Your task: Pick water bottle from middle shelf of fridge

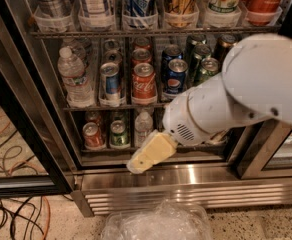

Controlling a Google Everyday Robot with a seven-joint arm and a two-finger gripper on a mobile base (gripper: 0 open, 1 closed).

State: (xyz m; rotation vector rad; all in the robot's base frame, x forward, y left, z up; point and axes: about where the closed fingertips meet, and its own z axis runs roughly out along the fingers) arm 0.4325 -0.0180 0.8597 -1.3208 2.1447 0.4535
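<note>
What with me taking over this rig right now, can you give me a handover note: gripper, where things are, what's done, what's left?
Gripper: low, in front of the fridge's steel sill, holding nothing.
Water bottle: upright in the leftmost lane of the middle shelf, beside a blue-and-silver can; it is up and to the left of the gripper, well apart from it.
Done: the arm is at the fridge; no grasp yet.
Left: probably raise the gripper and shift it left to the bottle, close on it, and draw it out clear of the cans.
</note>
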